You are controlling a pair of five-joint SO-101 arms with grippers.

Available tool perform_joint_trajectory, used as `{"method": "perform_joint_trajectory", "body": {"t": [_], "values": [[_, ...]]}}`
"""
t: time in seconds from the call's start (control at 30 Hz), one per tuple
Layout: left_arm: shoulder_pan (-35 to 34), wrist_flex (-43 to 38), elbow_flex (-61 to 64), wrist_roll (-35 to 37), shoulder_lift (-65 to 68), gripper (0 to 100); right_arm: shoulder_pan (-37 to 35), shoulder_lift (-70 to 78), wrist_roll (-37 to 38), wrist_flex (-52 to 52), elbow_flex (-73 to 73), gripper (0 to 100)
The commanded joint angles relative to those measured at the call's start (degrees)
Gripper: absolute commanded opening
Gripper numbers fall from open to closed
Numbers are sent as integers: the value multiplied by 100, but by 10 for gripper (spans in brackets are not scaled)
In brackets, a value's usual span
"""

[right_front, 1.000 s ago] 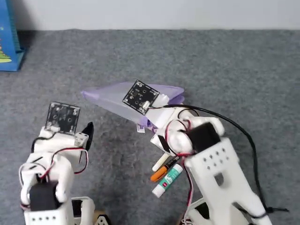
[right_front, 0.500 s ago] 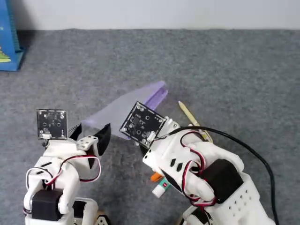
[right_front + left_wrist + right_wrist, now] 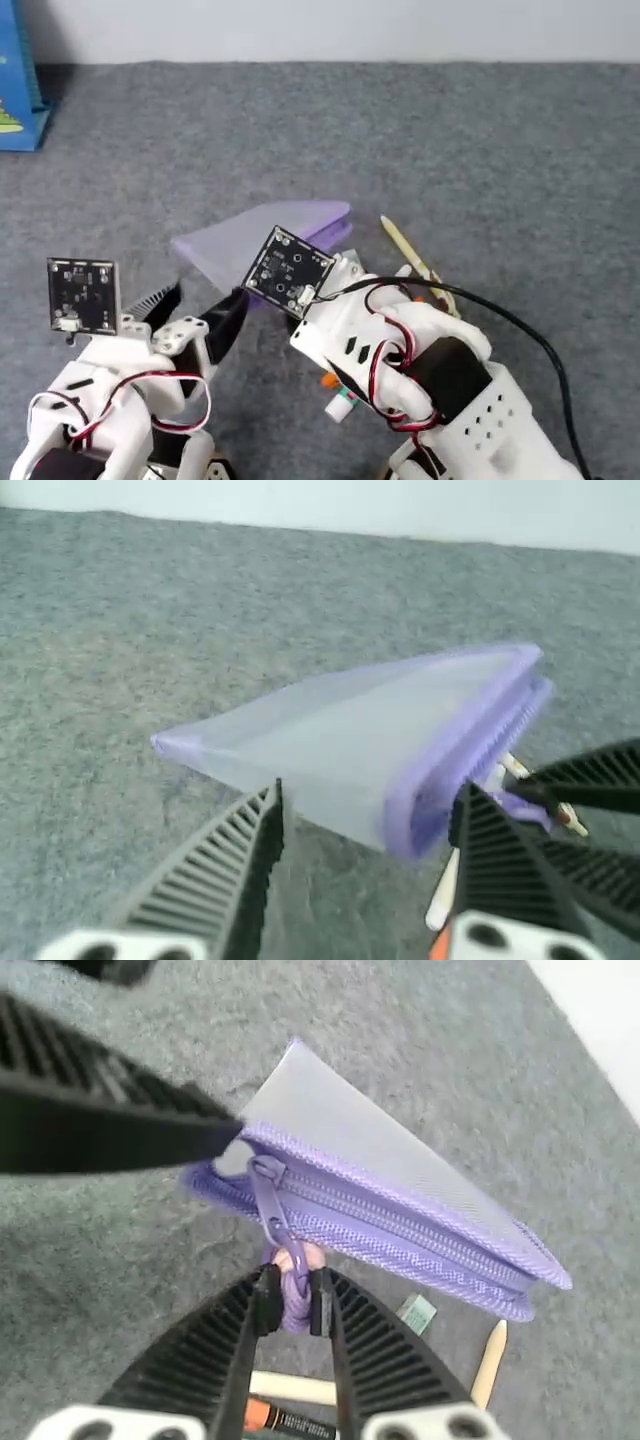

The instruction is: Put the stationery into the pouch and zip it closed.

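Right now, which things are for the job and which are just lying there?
For the job:
pouch
zip pull, pinched by the right gripper
pencil
marker
glue stick

Just lying about:
blue box by the wall

Floor covering: grey carpet (image 3: 480, 150) with a short, fibrous, felt-like nap, running from the near edge to the far side. Wall (image 3: 330, 28): plain white, meeting the carpet in a straight line along the far edge. Blue box (image 3: 22, 60): stands on the carpet at the far left by the wall, with green and yellow print on its face, partly cut off. Light: even and diffuse, with soft, faint shadows.
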Motion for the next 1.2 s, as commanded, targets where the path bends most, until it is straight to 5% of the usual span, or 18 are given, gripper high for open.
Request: {"method": "perform_joint_trajectory", "body": {"t": [0.0,0.73,1.0,1.17], "values": [[26,158,-303,9,-9,265,13,-136,-53,-224,-70,8],[-26,-264,576,-255,18,256,-31,-716,-176,-119,-70,8],[-18,-440,541,-273,0,110,-22,-725,-167,75,-53,8],[18,-510,532,-273,-9,102,-84,-725,-167,75,-44,8]]}}
